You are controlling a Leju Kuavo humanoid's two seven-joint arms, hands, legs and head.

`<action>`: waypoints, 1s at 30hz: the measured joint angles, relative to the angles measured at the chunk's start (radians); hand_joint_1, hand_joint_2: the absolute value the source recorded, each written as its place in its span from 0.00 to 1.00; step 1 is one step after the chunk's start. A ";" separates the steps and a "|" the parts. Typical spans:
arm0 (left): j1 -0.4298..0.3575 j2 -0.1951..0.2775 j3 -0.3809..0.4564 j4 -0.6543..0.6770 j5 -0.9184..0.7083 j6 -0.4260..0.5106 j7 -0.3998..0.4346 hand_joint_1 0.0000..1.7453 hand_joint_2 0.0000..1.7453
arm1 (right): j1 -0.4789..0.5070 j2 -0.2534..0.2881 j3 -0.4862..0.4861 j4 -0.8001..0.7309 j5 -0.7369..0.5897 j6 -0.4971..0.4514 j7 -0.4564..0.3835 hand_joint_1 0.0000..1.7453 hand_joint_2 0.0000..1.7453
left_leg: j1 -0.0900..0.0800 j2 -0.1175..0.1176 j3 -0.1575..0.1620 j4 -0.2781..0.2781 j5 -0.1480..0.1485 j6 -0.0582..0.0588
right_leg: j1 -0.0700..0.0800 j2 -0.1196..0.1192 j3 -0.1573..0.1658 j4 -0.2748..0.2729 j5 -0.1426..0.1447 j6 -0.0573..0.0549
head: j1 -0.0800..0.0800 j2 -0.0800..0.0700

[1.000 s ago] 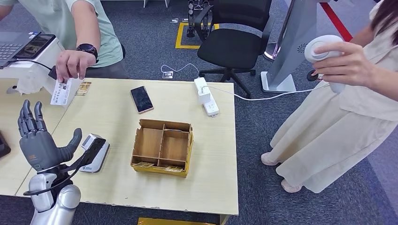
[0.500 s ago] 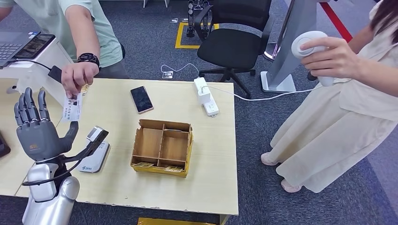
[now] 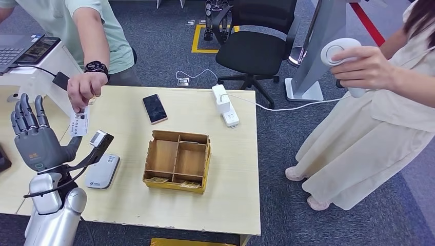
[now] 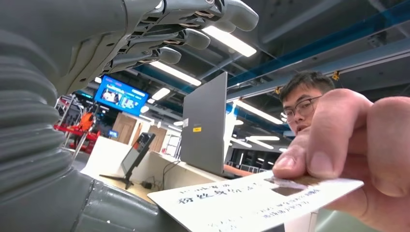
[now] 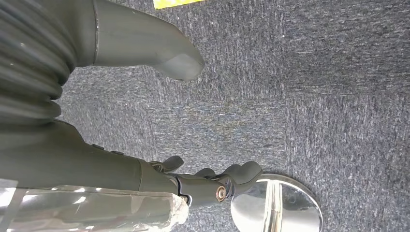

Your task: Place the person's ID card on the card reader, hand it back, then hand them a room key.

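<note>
The task is judged to be at its very start: the ID card (image 3: 78, 124) is not yet taken. It is pinched in the person's hand (image 3: 83, 91) and offered toward the raised left hand (image 3: 35, 137), whose fingers are spread apart with nothing held. In the left wrist view the card's near edge is seen just beside the thumb (image 4: 104, 212); whether it is touched cannot be told.

The card reader (image 3: 102, 170) lies on the table (image 3: 225, 174) below and just beside the left hand's thumb side, with nothing laid on it. A divided wooden box (image 3: 177, 160) stands farther out on that same side, and small cards, presumably room keys, are seen in its near compartments.

The right hand (image 5: 159, 121) hangs over the carpet with its fingers loosely apart and nothing in it.

Everything is judged still to be done: the card grasped, laid on the reader, handed back, and a key passed over.
</note>
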 joint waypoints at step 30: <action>0.018 0.000 -0.019 0.001 0.111 0.000 -0.055 1.00 1.00 | 0.002 0.000 -0.009 -0.006 0.017 -0.001 0.004 0.00 1.00 | 0.000 0.000 0.000 0.000 0.000 0.000 | 0.000 0.000 0.000 0.000 0.000 0.000 | 0.000 0.000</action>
